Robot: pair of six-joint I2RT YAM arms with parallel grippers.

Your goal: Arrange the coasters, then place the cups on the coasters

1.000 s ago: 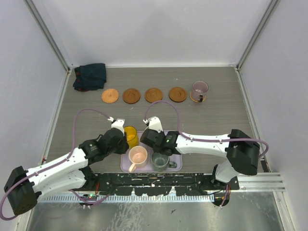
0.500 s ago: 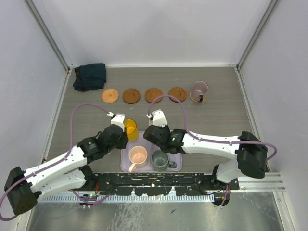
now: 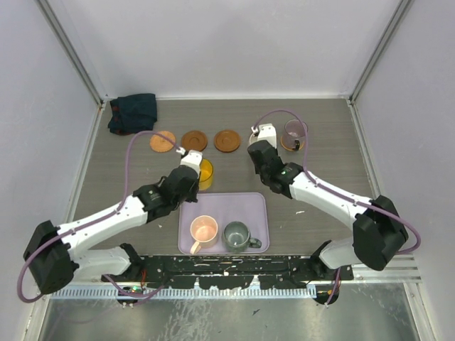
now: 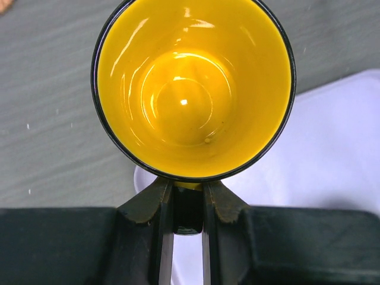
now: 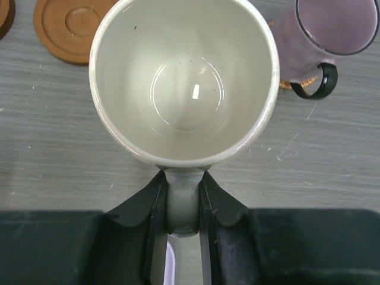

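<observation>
My left gripper is shut on the handle of the yellow-orange cup, which hangs over the table just beyond the lilac tray. In the top view this cup is near the coaster row. My right gripper is shut on the cream cup's handle. The cream cup hangs between a dark brown coaster and the purple cup, which stands on a cork coaster. Three coasters show bare at the back. The pink cup and the grey-green cup stand on the tray.
A dark folded cloth lies at the back left corner. The lilac tray sits at the near middle, between the arm bases. Walls close the table on the left, right and far sides.
Both arms have carried their cups off the tray towards the far row. The yellow cup went a little forward. The cream cup went far forward and a little right, next to the purple cup.
</observation>
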